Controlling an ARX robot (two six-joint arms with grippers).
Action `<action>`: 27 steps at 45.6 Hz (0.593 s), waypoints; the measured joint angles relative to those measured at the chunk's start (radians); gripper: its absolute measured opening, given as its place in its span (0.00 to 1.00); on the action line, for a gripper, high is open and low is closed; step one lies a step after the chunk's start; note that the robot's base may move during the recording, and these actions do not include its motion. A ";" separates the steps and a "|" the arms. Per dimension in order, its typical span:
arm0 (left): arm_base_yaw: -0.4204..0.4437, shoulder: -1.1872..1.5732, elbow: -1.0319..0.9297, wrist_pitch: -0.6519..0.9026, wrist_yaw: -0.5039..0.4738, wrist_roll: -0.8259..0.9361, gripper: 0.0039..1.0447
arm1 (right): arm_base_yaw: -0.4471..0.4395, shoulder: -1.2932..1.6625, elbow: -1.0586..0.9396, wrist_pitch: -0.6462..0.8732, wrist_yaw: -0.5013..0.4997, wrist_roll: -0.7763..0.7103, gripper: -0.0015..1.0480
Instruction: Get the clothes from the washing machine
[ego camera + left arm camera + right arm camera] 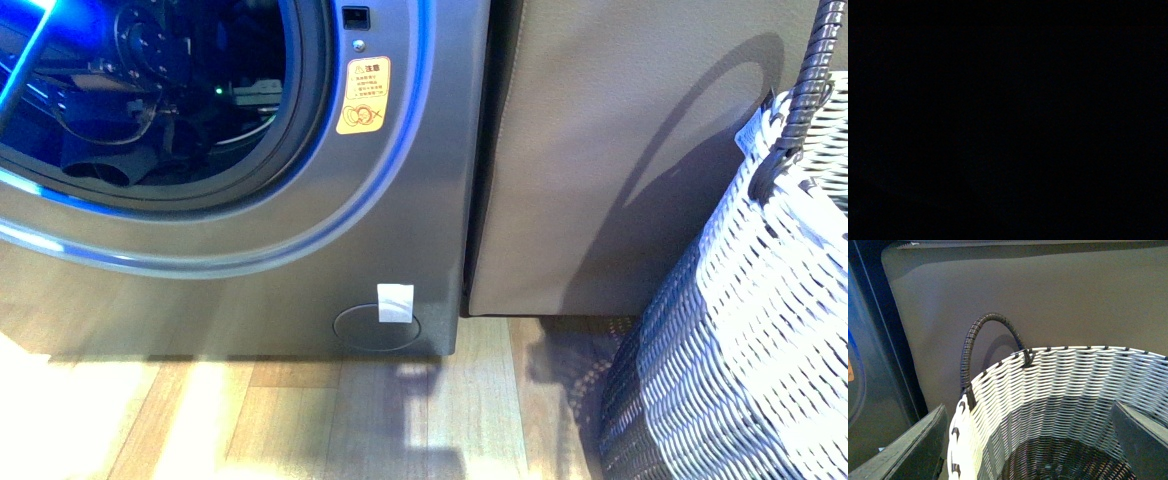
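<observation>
The washing machine (300,280) is grey, with its round port at the upper left and an orange warning sticker (362,95) beside it. Black parts of my left arm (145,55) reach into the dark, blue-lit drum. Its jaws do not show, and the left wrist view is dark. I cannot make out the clothes in the drum. My right gripper (1030,450) is open and empty. It hangs over the mouth of the woven grey-white basket (1063,385), with one finger (908,450) outside the rim and the other finger (1143,440) over the inside.
A brown upholstered ottoman (620,150) stands right of the machine and behind the basket (760,330); it also shows in the right wrist view (1048,295). The basket's dark handle (980,335) arches up. Wooden floor (300,420) lies in front. A white tag (395,302) hangs on the machine's lower panel.
</observation>
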 joint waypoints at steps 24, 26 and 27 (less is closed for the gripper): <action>0.021 0.000 -0.011 0.019 0.016 0.001 0.18 | 0.000 0.000 0.000 0.000 0.000 0.000 0.92; 0.021 -0.003 -0.019 0.032 0.023 0.000 0.12 | 0.000 0.000 0.000 0.000 0.000 0.000 0.92; 0.021 -0.006 -0.024 0.037 0.027 0.000 0.10 | 0.000 0.000 0.000 0.000 0.000 0.000 0.92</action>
